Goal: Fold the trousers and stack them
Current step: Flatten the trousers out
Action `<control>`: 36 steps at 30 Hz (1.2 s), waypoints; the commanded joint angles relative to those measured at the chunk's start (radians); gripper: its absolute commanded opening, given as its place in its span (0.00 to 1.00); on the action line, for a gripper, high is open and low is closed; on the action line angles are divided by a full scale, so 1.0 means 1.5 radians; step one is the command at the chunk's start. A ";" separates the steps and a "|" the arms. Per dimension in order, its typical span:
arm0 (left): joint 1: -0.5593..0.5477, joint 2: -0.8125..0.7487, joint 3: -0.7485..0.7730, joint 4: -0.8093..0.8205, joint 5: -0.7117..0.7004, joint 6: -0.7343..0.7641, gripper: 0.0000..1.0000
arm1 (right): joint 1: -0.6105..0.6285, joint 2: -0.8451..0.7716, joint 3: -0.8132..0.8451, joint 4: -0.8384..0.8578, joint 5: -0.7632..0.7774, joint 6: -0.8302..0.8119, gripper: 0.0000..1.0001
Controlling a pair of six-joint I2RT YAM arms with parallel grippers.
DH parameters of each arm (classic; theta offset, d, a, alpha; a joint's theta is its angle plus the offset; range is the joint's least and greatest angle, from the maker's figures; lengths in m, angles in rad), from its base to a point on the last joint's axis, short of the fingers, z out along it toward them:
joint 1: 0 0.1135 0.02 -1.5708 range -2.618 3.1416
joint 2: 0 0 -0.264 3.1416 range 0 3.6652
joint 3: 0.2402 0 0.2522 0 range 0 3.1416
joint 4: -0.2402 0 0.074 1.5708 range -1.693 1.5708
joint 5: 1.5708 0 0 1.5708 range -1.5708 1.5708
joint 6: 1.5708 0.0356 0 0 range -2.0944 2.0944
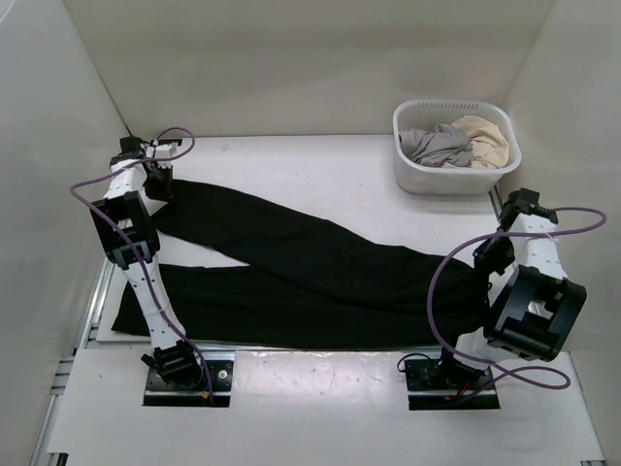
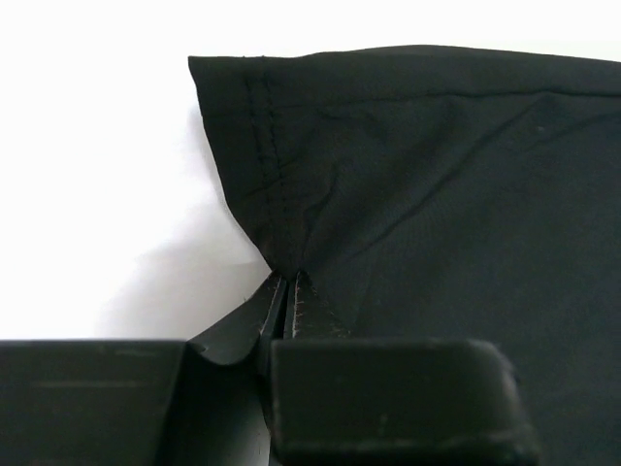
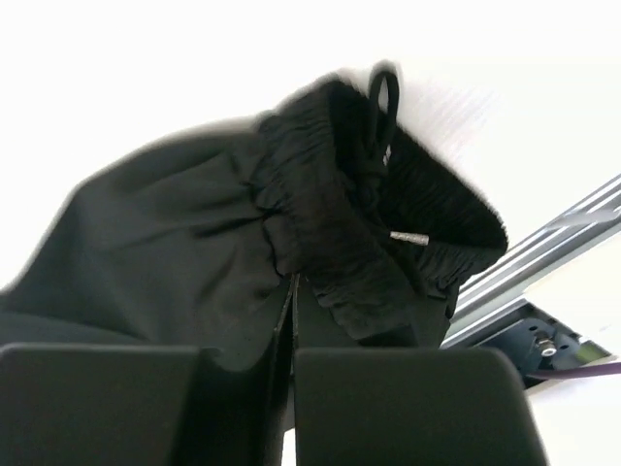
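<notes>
The black trousers (image 1: 310, 267) lie spread across the white table, legs running left, waist at the right. My left gripper (image 1: 158, 180) is shut on the hem of the far leg (image 2: 281, 194) at the far left. Its jaws pinch the stitched cuff edge. My right gripper (image 1: 488, 267) is shut on the gathered elastic waistband (image 3: 330, 233), where a drawstring loop (image 3: 381, 97) sticks up. The near leg lies flat along the table's front edge (image 1: 194, 306).
A white laundry basket (image 1: 412, 175) stands at the back right, holding a grey garment (image 1: 437, 146) and a beige garment (image 1: 485, 136). White walls enclose the table on the left, back and right. A metal rail (image 3: 543, 262) runs by the right gripper.
</notes>
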 commanded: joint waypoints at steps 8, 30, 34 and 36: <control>0.034 -0.143 -0.024 -0.041 -0.009 0.038 0.14 | 0.001 -0.020 0.195 -0.060 0.037 -0.002 0.00; 0.034 -0.169 -0.060 -0.067 -0.009 0.032 0.14 | 0.021 0.017 0.002 0.014 -0.019 0.015 0.45; 0.034 -0.182 -0.054 -0.081 -0.009 0.032 0.14 | 0.021 0.040 0.020 0.014 0.023 0.001 0.04; 0.034 -0.182 -0.048 -0.087 -0.015 0.032 0.14 | 0.021 0.049 0.030 0.023 0.023 -0.019 0.00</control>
